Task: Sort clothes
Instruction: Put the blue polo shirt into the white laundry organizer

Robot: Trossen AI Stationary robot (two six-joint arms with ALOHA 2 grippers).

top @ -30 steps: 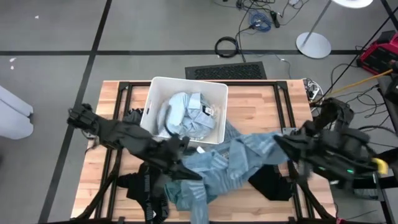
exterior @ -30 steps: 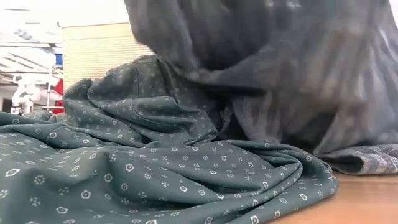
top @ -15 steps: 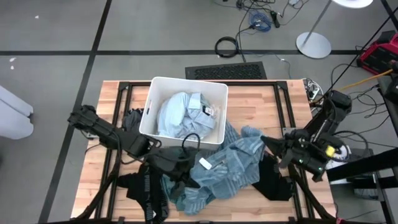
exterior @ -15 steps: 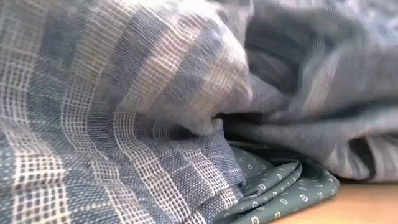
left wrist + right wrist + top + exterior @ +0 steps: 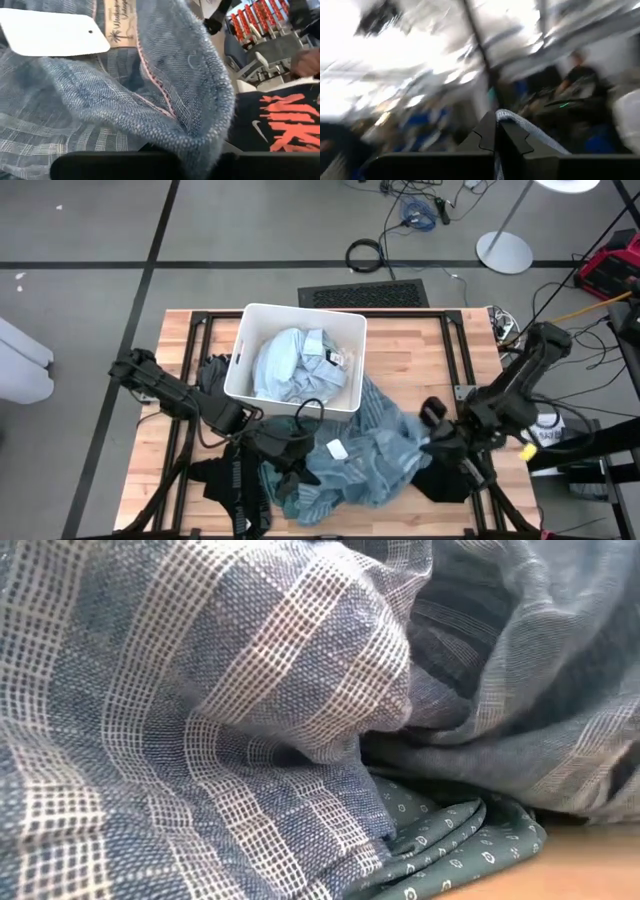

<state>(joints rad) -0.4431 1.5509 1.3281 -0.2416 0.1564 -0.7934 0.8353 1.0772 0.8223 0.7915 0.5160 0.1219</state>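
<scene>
Clothes mostly unsorted: one light blue shirt (image 5: 300, 360) lies in the bin (image 5: 245, 330); my left gripper (image 5: 292, 458) and right gripper (image 5: 437, 442) clamp the blue plaid shirt (image 5: 375, 455) mid-bench; black garments (image 5: 235, 485) wait by the near edge.

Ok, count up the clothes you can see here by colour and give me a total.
Light blue, in the bin: 1
Blue-grey checked: 1
Black or very dark: 3
Teal-green patterned: 1
Total: 6
</scene>
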